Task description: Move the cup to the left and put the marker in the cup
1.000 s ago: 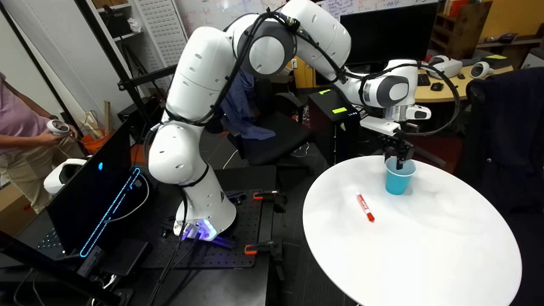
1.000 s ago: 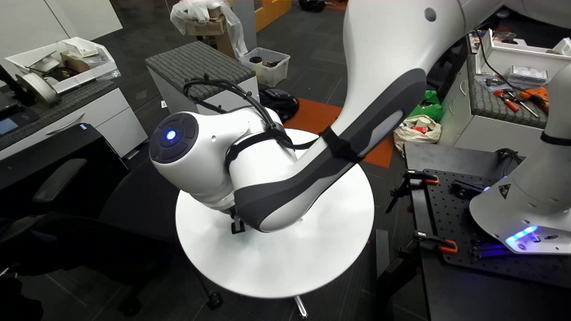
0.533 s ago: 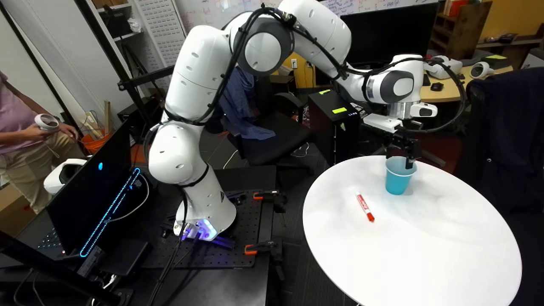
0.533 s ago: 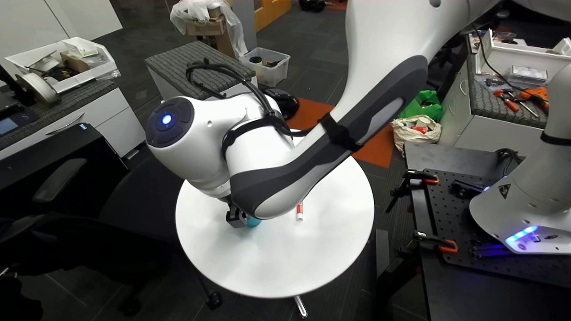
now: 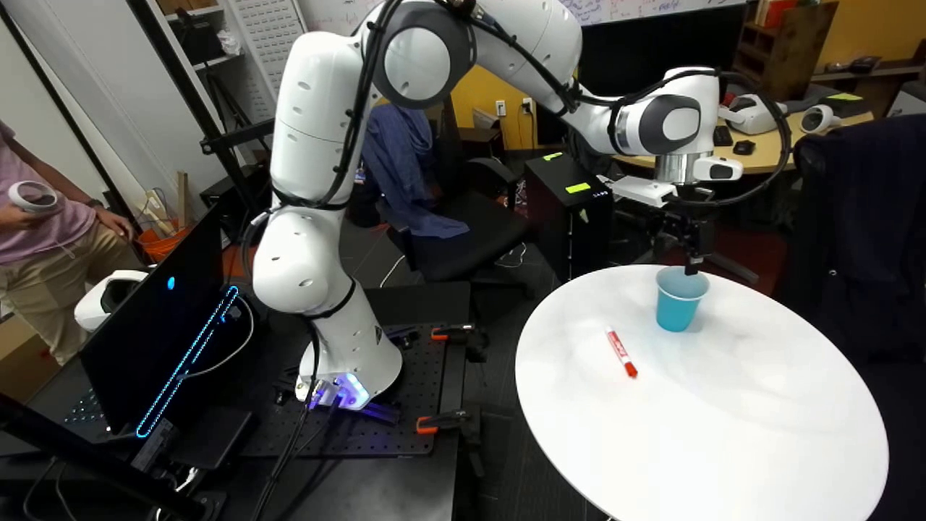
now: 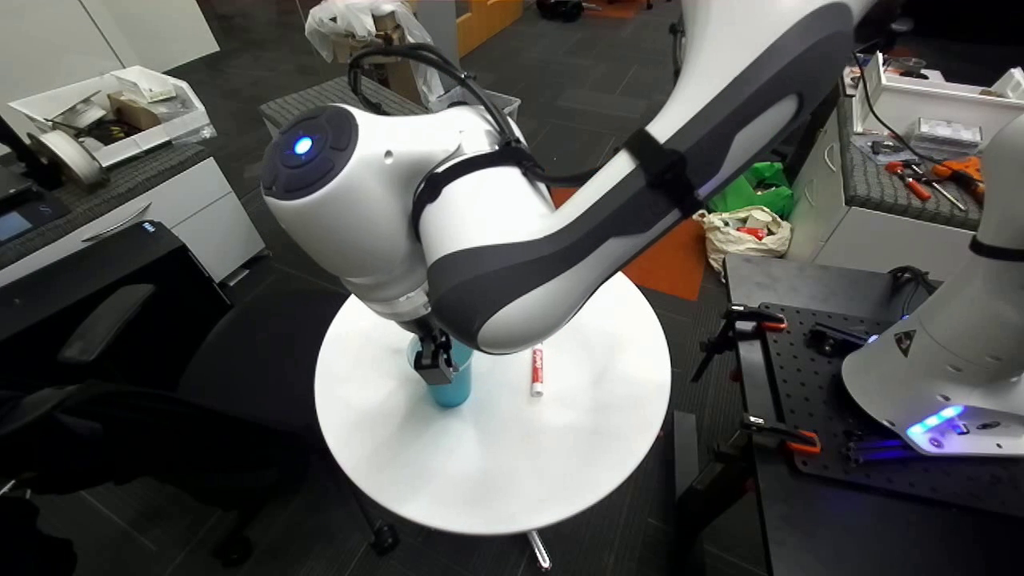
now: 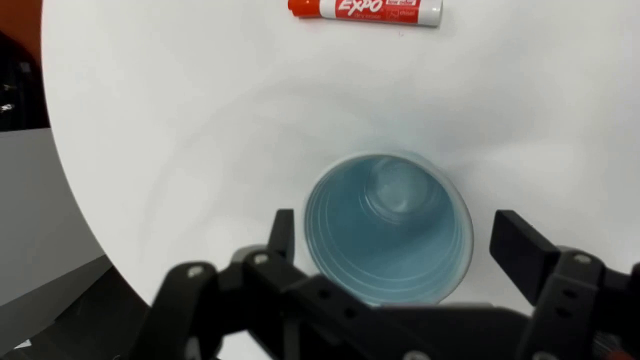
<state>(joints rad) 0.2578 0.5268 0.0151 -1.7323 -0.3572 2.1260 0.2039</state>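
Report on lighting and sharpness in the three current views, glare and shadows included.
Wrist view: the EXPO lettering on the marker is legible, the dark jaws close to the lens look slightly out of focus, and soft, faint shadows lie on the white tabletop around the cup; both exterior views: the tabletop is bright, nearly washed out in places, and the bluish base light glows strongly.

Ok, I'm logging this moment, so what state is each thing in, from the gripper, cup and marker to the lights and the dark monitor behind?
Gripper: open, holding nothing
Cup: upright, empty, on the table
Marker: capped, lying flat on the table
Wrist light: lit blue
Base light: lit blue
Monitor: screen dark
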